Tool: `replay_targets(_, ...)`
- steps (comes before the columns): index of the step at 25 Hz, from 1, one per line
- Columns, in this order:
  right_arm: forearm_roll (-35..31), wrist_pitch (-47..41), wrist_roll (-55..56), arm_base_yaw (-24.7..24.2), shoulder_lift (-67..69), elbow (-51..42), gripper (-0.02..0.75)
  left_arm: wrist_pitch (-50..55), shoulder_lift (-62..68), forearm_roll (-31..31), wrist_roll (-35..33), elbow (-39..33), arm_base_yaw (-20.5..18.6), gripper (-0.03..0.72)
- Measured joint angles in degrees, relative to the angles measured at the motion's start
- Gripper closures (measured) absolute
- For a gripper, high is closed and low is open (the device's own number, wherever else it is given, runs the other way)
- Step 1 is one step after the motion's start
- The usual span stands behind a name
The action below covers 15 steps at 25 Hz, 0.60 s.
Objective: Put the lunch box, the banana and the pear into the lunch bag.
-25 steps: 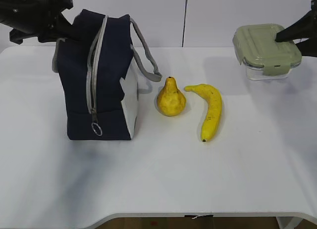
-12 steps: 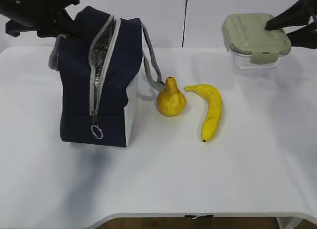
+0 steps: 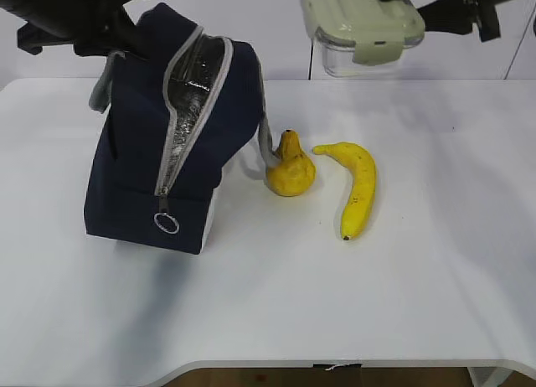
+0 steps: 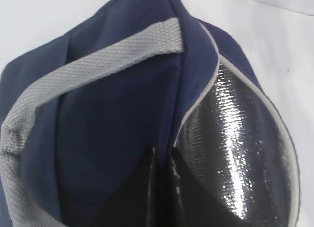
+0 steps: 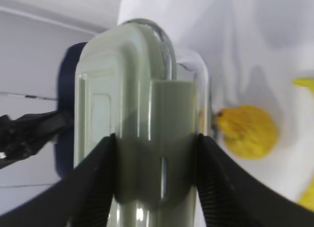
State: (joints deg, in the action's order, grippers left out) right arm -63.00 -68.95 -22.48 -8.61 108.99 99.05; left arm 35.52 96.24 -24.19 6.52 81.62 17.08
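The navy lunch bag (image 3: 134,152) stands tilted on the table, its zipper mouth gaping onto silver lining (image 3: 193,77). My left gripper (image 3: 117,31) is shut on the bag's top edge beside the mouth; in the left wrist view the jaws (image 4: 164,163) pinch the fabric between the blue outside (image 4: 108,119) and the lining (image 4: 235,153). My right gripper (image 5: 156,143) is shut on the lunch box (image 5: 132,89), which hangs in the air (image 3: 360,23) right of the bag's top. The pear (image 3: 290,171) and the banana (image 3: 360,186) lie on the table right of the bag.
The white table (image 3: 335,303) stretches bare in front of and to the right of the fruit. A grey handle (image 3: 264,140) of the bag hangs down against the pear. A ring pull (image 3: 166,224) dangles at the zipper's low end. A pale wall stands behind.
My right gripper has carried the lunch box up and left, from the far right to near the bag. The left gripper has pulled the bag's top, tilting it and widening its mouth.
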Motion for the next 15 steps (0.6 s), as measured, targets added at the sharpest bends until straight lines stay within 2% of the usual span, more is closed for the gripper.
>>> replay_targets(4,1.0,-0.7,4.0,5.0,-0.1,4.7,0.354,-0.5,-0.1,1.7,2.8,0.8,1.7,0.689)
replay_targets(10,4.1,-1.4,9.2,11.9,0.1,10.1,0.354,-0.9,-0.4,2.7,5.1,1.0,2.2,0.689)
replay_targets(15,6.2,0.4,11.5,17.0,2.2,11.1,0.354,-0.9,-0.4,2.7,5.7,1.0,2.7,0.689)
